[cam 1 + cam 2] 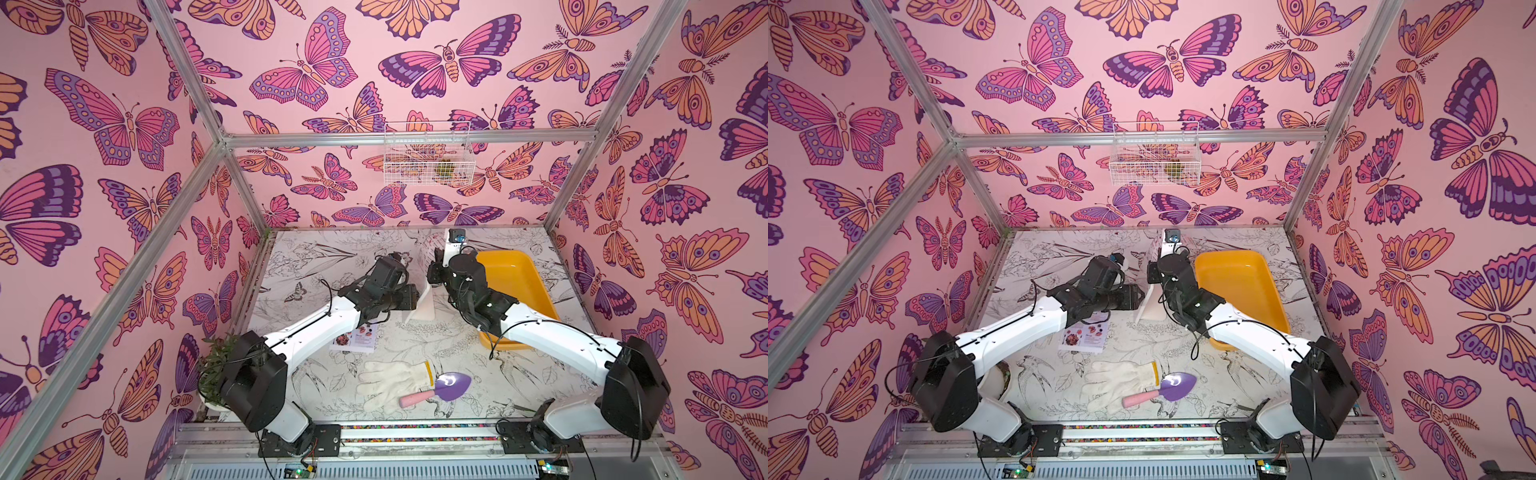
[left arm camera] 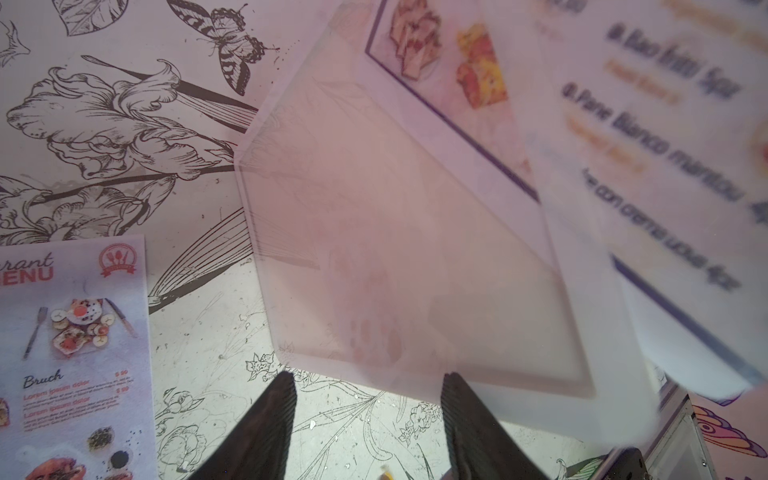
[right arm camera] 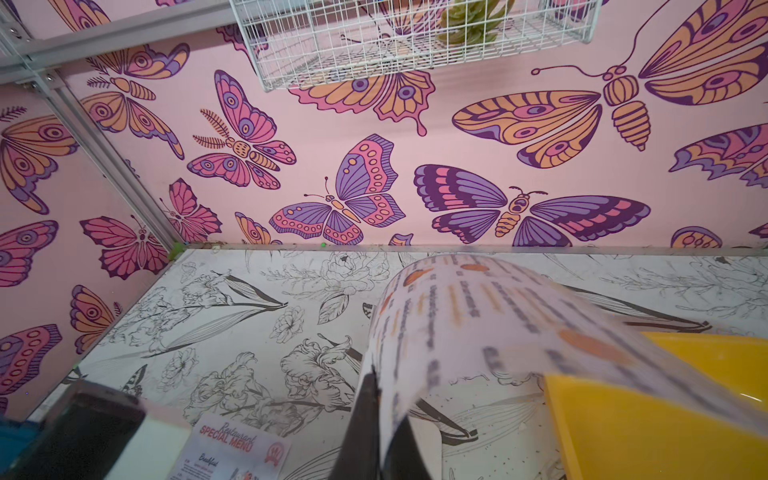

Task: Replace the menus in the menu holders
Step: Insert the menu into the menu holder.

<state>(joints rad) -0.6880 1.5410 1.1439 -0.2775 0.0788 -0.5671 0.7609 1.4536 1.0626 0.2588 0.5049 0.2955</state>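
The menu holder [image 2: 395,249] is a clear panel in a white frame, and its slanted white foot [image 1: 422,307] stands mid-table between the arms. My left gripper [image 2: 368,386] is open, its fingertips right at the holder's near edge with only table between them. My right gripper [image 3: 384,399] is shut on the white "Dim Sum" menu [image 3: 478,324], which curls upward above the holder. That sheet shows blurred in the left wrist view [image 2: 665,145]. I cannot tell whether it is in the slot. The "Special Menu" sheet [image 1: 357,338] lies flat on the table under the left arm.
A yellow tray [image 1: 515,282] sits at the right, partly under the right arm. A white glove [image 1: 390,380] and a purple trowel with a pink handle [image 1: 444,388] lie near the front. A potted plant [image 1: 216,365] stands front left. A wire basket [image 1: 428,153] hangs on the back wall.
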